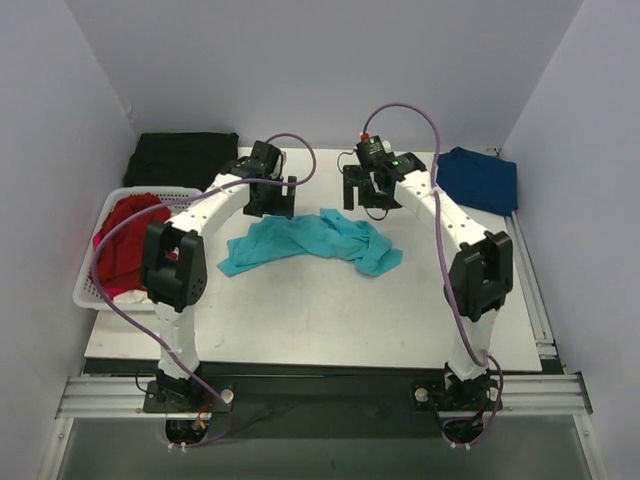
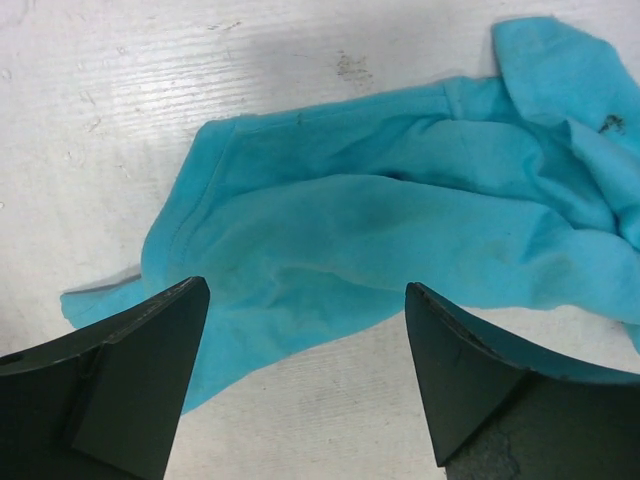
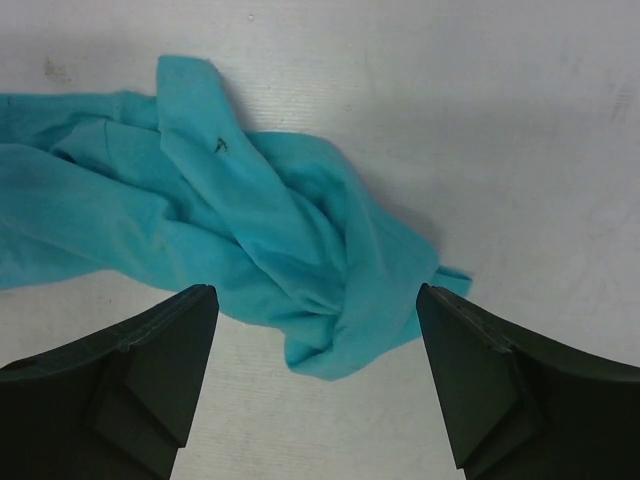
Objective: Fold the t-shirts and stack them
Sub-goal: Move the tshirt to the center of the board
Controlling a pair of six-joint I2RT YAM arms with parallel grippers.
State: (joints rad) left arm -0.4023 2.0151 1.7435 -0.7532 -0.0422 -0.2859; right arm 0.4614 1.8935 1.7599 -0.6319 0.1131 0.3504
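Observation:
The turquoise t-shirt (image 1: 312, 243) lies crumpled in a long heap in the middle of the table; it also shows in the left wrist view (image 2: 400, 230) and the right wrist view (image 3: 220, 220). The navy t-shirt (image 1: 478, 178) lies at the back right. The red t-shirt (image 1: 127, 243) sits in the white basket (image 1: 90, 293) at the left. My left gripper (image 1: 268, 200) is open and empty above the turquoise shirt's left back edge (image 2: 305, 330). My right gripper (image 1: 366, 192) is open and empty above its right part (image 3: 318, 330).
A black cloth (image 1: 185, 158) lies folded at the back left, behind the basket. White walls close in the table on the left, back and right. Bare table (image 1: 320, 320) lies in front of the shirt.

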